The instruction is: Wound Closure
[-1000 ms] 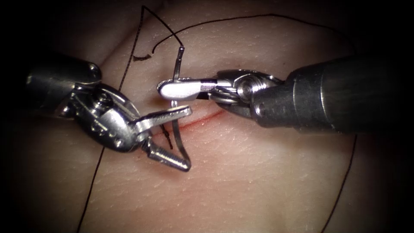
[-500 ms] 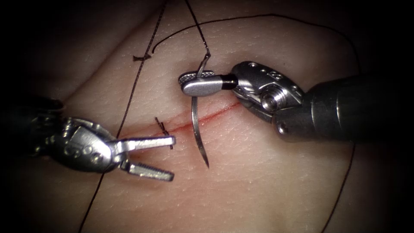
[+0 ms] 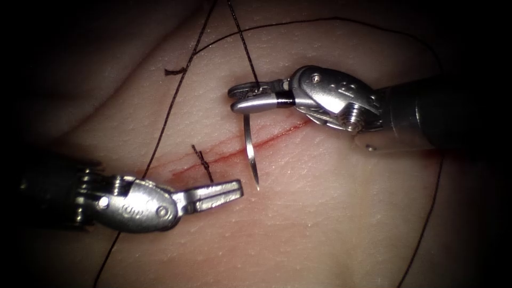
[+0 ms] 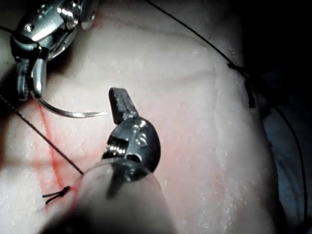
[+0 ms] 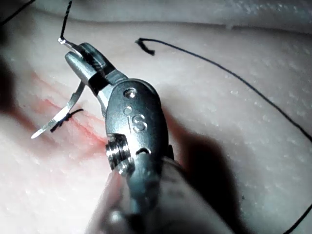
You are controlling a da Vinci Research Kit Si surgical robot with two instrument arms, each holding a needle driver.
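Needle (image 3: 250,152) in right gripper (image 3: 250,96)

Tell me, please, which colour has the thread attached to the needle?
The thread is dark, almost black; it shows best in the endoscope view, rising from the needle held by the right tool.

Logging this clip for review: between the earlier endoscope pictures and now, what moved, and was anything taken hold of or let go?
The left hand let go of the needle, drew back down and left, and shut empty. The right hand, gripping the needle near its thread end, moved it a little to the right; the tip now hangs past the cut. The thread trails upward as before, and the knotted stitch stayed put.
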